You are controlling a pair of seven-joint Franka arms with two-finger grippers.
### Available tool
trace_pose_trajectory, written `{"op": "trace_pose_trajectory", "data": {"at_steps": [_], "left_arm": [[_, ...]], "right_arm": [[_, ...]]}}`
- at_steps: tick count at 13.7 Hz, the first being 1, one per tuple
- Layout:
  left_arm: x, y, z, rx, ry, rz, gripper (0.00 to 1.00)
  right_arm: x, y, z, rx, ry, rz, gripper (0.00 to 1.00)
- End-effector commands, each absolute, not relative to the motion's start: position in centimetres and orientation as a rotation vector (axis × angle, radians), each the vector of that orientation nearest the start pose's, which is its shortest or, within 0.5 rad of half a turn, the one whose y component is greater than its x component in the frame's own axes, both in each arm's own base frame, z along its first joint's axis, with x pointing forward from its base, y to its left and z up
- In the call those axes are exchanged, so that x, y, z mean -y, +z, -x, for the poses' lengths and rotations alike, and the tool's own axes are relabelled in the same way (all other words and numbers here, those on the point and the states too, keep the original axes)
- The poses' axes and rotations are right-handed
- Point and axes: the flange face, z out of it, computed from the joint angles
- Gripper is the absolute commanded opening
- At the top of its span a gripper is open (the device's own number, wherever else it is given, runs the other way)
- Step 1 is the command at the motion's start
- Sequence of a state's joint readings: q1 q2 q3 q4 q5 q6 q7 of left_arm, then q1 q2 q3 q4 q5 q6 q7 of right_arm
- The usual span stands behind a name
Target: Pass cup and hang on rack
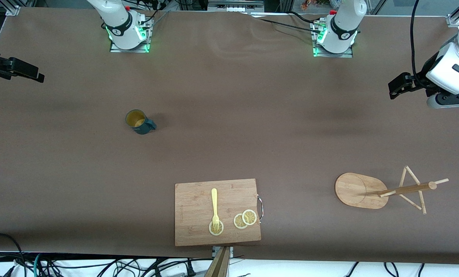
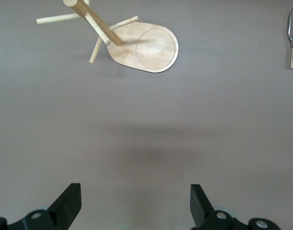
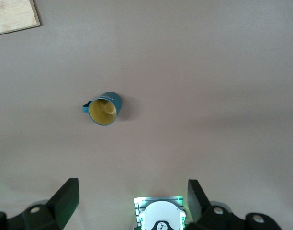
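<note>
The dark teal cup [image 1: 140, 122] stands upright on the brown table, in the right arm's half, its yellowish inside showing; it also shows in the right wrist view [image 3: 104, 109]. The bamboo rack [image 1: 387, 189] stands on its oval base [image 1: 355, 190] toward the left arm's end, and its base shows in the left wrist view [image 2: 147, 47]. My right gripper [image 1: 33, 74] is open and empty, up over the right arm's end of the table, well away from the cup [image 3: 132, 191]. My left gripper [image 1: 396, 87] is open and empty, up over the left arm's end [image 2: 135, 201].
A rectangular wooden cutting board [image 1: 191, 200] lies near the table's front edge, with a yellow fork [image 1: 214, 206], lemon slices [image 1: 244, 219] and a metal handle. The arm bases [image 1: 127, 32] [image 1: 335, 36] stand along the top edge. Cables hang below the front edge.
</note>
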State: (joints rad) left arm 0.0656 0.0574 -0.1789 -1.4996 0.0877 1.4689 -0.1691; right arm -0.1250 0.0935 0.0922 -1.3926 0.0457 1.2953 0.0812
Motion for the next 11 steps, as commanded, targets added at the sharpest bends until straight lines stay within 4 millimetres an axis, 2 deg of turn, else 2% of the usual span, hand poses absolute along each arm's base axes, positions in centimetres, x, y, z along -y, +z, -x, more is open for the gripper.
{"op": "trace_pose_trajectory", "data": {"at_steps": [1, 7, 11], "left_arm": [[5.1, 62.5, -55.7, 0.036, 0.116, 3.024, 1.00], [5.1, 62.4, -55.7, 0.034, 0.119, 3.024, 1.00], [5.1, 62.4, -55.7, 0.034, 0.117, 3.025, 1.00]], "right_arm": [[1.4, 63.6, -54.6, -0.144, 0.294, 3.095, 1.00], [1.4, 63.6, -54.6, -0.142, 0.289, 3.097, 1.00], [1.8, 62.5, -55.2, -0.149, 0.319, 3.082, 1.00]]}}
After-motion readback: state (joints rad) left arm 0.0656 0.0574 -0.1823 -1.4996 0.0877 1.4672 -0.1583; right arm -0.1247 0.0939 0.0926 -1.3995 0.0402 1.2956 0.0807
